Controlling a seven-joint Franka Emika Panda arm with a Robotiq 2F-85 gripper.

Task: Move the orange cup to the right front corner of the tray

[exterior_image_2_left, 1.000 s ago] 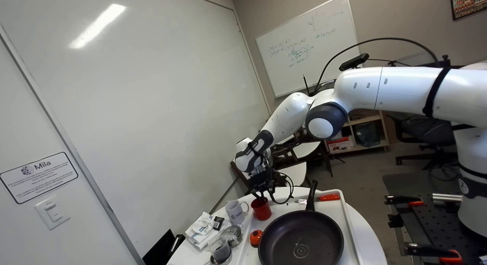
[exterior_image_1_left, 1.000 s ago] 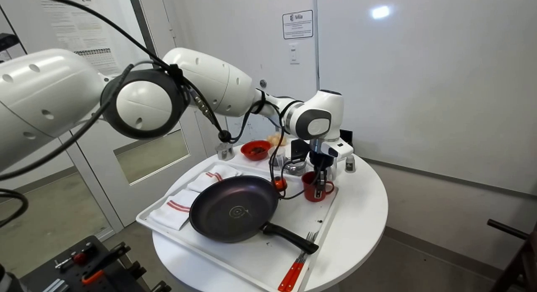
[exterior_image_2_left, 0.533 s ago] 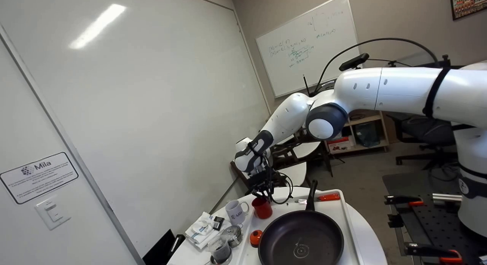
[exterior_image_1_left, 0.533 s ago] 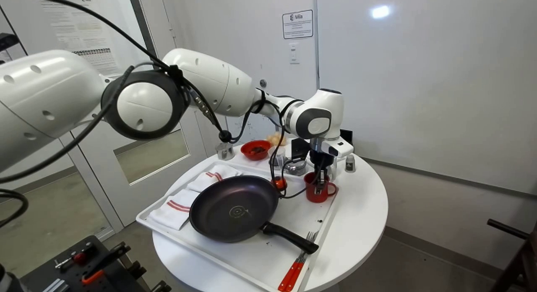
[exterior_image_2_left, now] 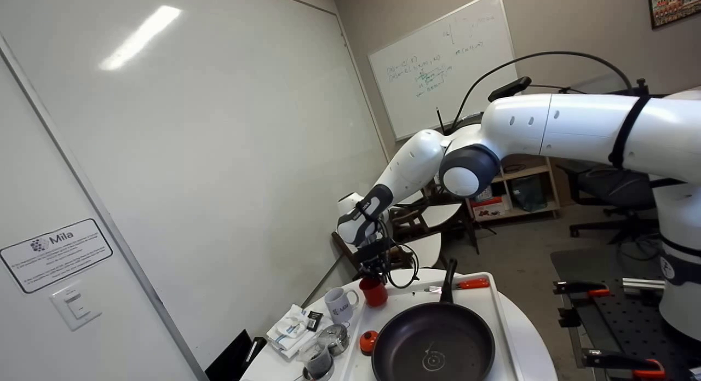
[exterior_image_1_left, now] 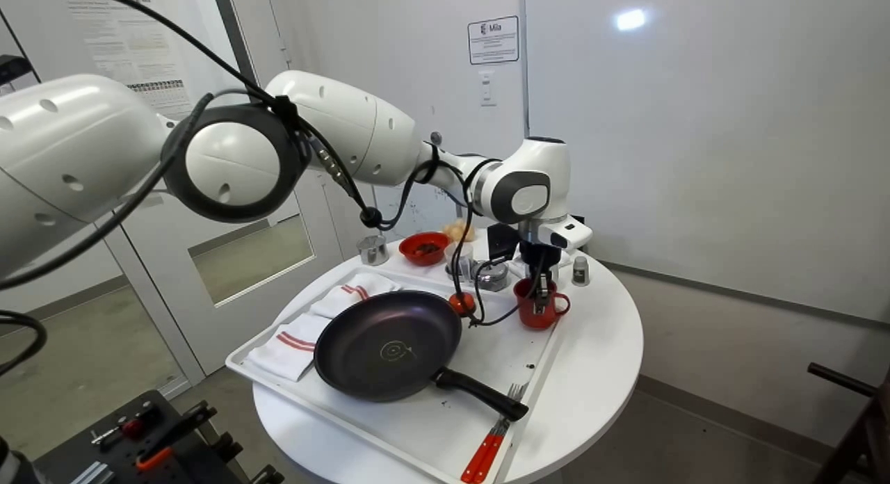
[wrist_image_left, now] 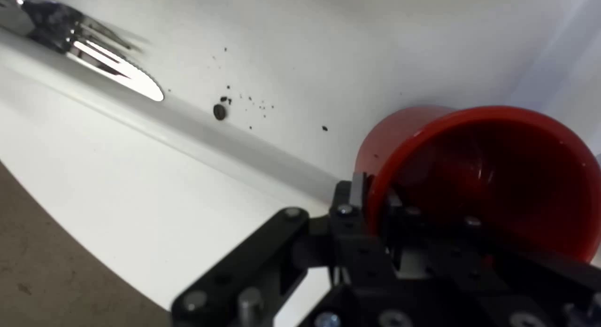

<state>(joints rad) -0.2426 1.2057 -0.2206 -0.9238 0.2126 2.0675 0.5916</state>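
Note:
The orange cup, a red-orange mug with a handle, shows in both exterior views [exterior_image_1_left: 526, 307] [exterior_image_2_left: 374, 295] and fills the right of the wrist view [wrist_image_left: 497, 176]. My gripper [exterior_image_1_left: 541, 303] is shut on the cup's wall. In the wrist view, one finger of the gripper [wrist_image_left: 375, 200] is outside the rim and one inside. The cup is nearly upright, slightly above the white tray [exterior_image_1_left: 417, 425], near its long rim. The tray floor also shows in the wrist view [wrist_image_left: 291, 45], with a red reflection beside the cup. The inside fingertip is partly hidden in the dark cup.
A black frying pan [exterior_image_1_left: 389, 348] covers the tray's middle, its handle towards red-handled cutlery [exterior_image_1_left: 484, 456]. Striped towels [exterior_image_1_left: 299, 345] and a small orange round thing [exterior_image_1_left: 462, 304] lie on the tray. A red bowl [exterior_image_1_left: 424, 248], white mug [exterior_image_2_left: 340, 306] and shaker [exterior_image_1_left: 580, 271] stand beyond it.
My gripper has closed on the cup's wall. The cup shifted slightly, then rose with the gripper; it has moved right and up in an exterior view.

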